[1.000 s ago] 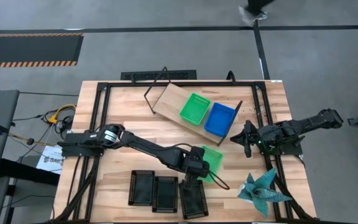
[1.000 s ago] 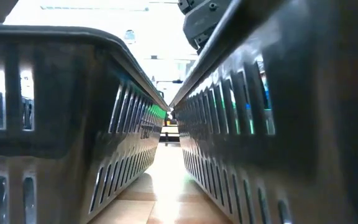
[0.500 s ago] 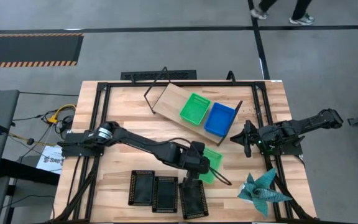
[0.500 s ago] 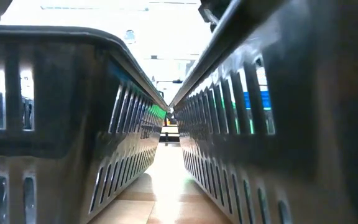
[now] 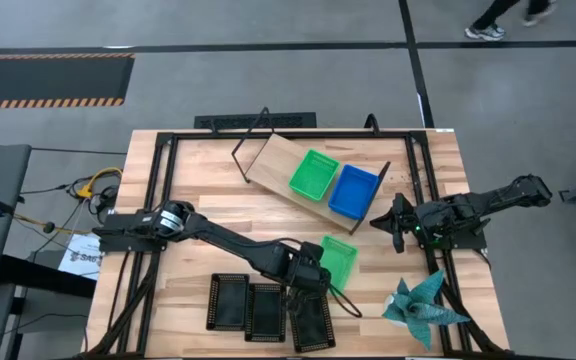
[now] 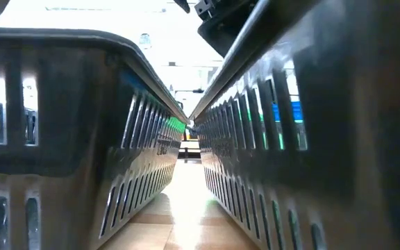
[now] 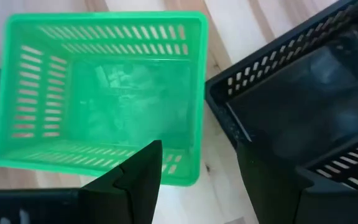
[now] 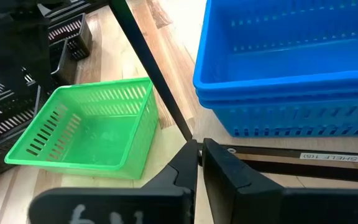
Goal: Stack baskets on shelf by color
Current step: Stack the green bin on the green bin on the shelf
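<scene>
1. The high view looks straight down on the whole tabletop [image 5: 208, 215], the shelf [image 5: 278, 165] and both arms.
2. The low view sits at tabletop height, wedged very near between two black baskets [image 6: 68, 125], facing the bright room beyond.
3. The left wrist view looks down, close over the loose green basket [image 7: 98, 93] and a black one.
4. The right wrist view faces low across the tabletop, sharing that green basket with the left wrist view, beside the blue baskets [image 8: 291, 68].
</scene>
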Available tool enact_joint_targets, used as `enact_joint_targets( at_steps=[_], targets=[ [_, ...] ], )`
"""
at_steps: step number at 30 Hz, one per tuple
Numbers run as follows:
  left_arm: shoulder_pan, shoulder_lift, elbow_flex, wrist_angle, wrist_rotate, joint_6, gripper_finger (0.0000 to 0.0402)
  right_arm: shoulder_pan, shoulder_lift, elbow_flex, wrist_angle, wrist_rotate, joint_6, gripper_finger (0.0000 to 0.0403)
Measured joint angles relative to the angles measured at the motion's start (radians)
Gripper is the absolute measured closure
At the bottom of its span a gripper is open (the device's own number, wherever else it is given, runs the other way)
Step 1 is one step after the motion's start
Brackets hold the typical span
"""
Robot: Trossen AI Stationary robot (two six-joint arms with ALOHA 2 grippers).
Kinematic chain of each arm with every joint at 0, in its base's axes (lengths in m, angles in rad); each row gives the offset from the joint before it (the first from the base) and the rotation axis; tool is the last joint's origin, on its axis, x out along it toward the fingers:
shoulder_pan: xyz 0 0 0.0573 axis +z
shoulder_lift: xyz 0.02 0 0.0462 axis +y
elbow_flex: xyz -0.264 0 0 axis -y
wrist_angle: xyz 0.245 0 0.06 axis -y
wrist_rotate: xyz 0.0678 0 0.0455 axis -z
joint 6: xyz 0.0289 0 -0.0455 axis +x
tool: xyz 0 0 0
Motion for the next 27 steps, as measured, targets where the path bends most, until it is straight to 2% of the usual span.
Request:
enact_joint_targets(
  at_steps=[3, 12, 27],
  targets=[
    [0.005, 0.0, 0.0, 0.003, -0.023, 0.001, 0.0205, 0.0, 0.0, 0.0, 0.0, 0.0, 0.005, 0.0352],
    [0.014, 0.043, 0.001, 0.044, -0.007, 0.028, 0.0205, 0.0, 0.0, 0.0, -0.002, 0.0, 0.008, 0.0352],
    [0.031, 0.067, 0.001, 0.02, -0.034, 0.033, 0.0205, 0.0, -0.002, 0.0, -0.004, 0.0, 0.009, 0.0352]
  ],
)
